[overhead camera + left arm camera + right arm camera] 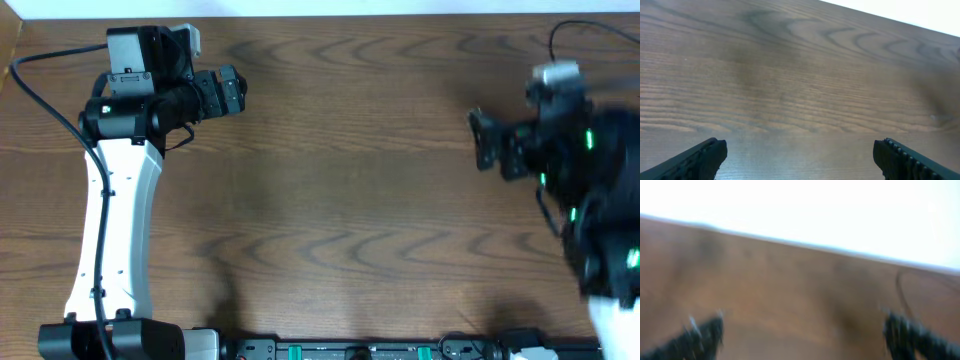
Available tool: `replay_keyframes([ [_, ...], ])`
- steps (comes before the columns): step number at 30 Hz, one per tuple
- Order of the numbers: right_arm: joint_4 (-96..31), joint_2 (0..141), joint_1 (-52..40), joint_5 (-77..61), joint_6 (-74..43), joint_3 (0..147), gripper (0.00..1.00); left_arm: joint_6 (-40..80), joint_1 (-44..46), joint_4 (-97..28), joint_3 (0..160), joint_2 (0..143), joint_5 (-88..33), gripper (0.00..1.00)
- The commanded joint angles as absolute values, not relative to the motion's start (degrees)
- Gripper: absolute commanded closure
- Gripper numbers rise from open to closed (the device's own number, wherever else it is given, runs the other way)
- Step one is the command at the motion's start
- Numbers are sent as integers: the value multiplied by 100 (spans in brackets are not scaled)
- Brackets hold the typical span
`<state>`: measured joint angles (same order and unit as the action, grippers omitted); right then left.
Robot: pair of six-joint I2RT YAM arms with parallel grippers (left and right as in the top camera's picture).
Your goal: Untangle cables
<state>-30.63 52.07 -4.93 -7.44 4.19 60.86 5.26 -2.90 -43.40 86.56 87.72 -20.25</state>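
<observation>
A black cable shows on the wooden table (360, 180) at the back right. My left gripper (238, 92) hovers at the far left, pointing right. In the left wrist view (800, 150) its jaws are wide apart with only bare wood between them. My right gripper (480, 140) is at the right, pointing left and blurred by motion. In the right wrist view (802, 330) its jaws are also wide apart and empty. That blurred view shows a thin dark curved line (900, 292) on the wood at the right; I cannot tell what it is.
A thin black cable lies curved on the table at the back right. A thicker black cable (40, 95) runs along the left arm. A black rail with green clips (360, 350) lies along the table's front edge.
</observation>
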Motion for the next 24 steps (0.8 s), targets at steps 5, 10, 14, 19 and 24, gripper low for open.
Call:
replay_keyframes([
  [5, -1387, 2770, 95, -805, 631, 3017, 1, 451, -281, -4340, 8624, 8733, -1992, 1],
  [10, -508, 1374, 119, -803, 628, 1284, 1, 451, -281, -4340, 8624, 8733, -1990, 1],
  [14, 82, 720, 117, -810, 460, 410, 1, 451, -281, -4340, 8624, 8733, -1992, 2],
  [19, -145, 281, 106, -812, 320, 30, 1, 451, -281, -4340, 8624, 8733, -1992, 1],
  [24, -368, 115, 108, -792, 325, 32, 1, 451, -281, -4340, 8624, 8733, -1992, 1],
])
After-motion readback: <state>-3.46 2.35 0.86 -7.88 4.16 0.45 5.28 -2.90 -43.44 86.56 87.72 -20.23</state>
